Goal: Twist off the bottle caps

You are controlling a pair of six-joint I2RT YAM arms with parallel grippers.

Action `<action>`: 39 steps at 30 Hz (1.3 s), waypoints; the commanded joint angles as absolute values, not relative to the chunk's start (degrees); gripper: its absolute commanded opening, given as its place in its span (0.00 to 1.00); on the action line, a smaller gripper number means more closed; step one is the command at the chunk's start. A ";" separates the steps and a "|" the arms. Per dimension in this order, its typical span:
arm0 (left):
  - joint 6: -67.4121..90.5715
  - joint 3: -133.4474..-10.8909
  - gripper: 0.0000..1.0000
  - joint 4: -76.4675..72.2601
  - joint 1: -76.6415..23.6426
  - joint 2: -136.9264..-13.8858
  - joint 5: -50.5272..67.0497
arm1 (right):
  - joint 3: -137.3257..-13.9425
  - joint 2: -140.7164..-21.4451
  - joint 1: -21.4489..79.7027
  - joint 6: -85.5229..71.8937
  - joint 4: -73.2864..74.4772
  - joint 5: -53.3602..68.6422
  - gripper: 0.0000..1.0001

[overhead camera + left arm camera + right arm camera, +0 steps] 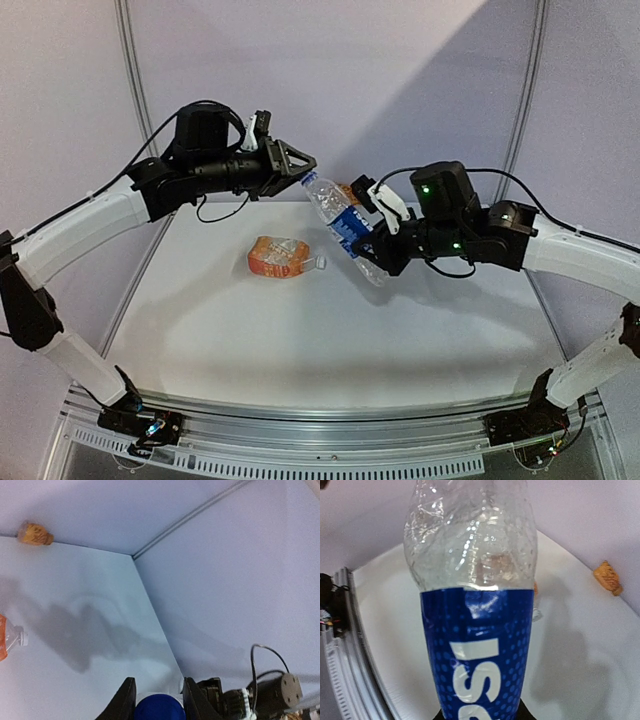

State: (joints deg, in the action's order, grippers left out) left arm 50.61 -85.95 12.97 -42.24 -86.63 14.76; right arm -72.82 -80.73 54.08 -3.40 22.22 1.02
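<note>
Mid-air over the white desk, two robot arms share a slim clear plastic water bottle with a blue label, tilted between them with its neck up and to the left. The right end effector is clamped on the body of the bottle, around the label. The left end effector is closed on the dark blue round plastic screw cap, and its wrist camera shows a finger pressed to each side of the cap.

The cap appears to sit on the neck, so the first unscrewing looks to be in hand but not finished; how far it is turned cannot be told.

Below and to the left, a wider flat-sided bottle with an orange label lies on its side on the desk, well apart from both arms. Its small white screw cap is on and points right, so that half of the job seems untouched. A small orange object sits at the far edge of the desk.
</note>
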 commanded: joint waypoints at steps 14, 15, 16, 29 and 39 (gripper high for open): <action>69.08 -94.40 0.58 36.79 -44.65 -91.00 6.55 | -78.19 -88.88 60.01 7.45 22.81 -28.58 0.00; 68.71 -93.43 0.66 35.20 -44.65 -90.08 6.68 | -77.50 -88.37 60.02 6.94 22.41 -27.43 0.00; 67.89 -92.29 0.74 32.96 -44.65 -88.94 6.68 | -77.03 -88.08 59.98 6.02 22.26 -26.65 0.00; 49.99 -71.14 0.99 16.27 -43.41 -67.39 1.64 | -72.65 -82.69 56.73 -5.59 22.20 -15.08 0.00; 41.75 -62.06 0.98 -9.81 -38.68 -63.30 25.65 | -61.20 -70.40 49.79 -14.90 5.74 26.39 0.00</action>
